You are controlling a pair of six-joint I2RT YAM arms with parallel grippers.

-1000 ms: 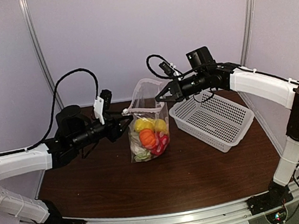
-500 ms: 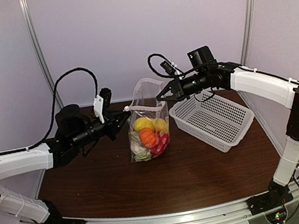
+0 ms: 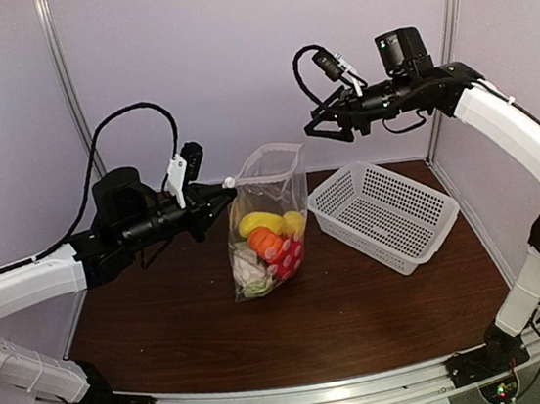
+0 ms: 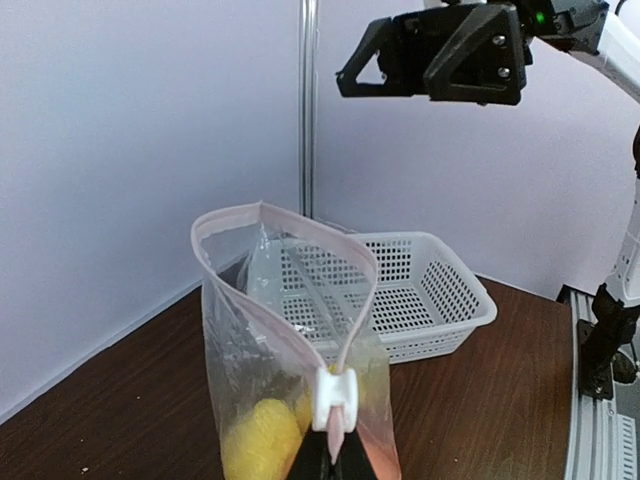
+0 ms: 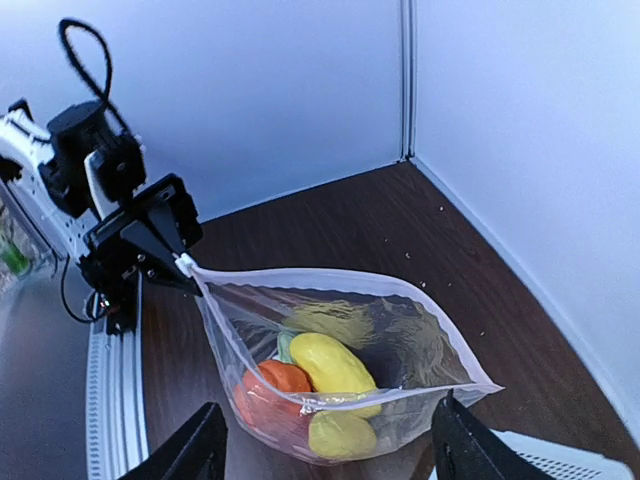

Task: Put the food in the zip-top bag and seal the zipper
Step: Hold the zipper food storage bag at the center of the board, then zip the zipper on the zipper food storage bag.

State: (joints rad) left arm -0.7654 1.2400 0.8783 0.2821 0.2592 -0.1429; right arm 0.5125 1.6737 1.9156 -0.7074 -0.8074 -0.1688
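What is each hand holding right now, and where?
The left hand pinches the zip-top bag by the white zipper slider at one end of its mouth. The right hand is open, holding nothing.

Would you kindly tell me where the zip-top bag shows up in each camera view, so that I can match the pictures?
Top external: the zip-top bag stands at centre, left of the basket.
Left wrist: the bag is at lower centre, mouth open, with the basket behind it.
Right wrist: the bag is at bottom centre, seen from above.
Shared landmark: the white zipper slider, pinched by the left end effector.
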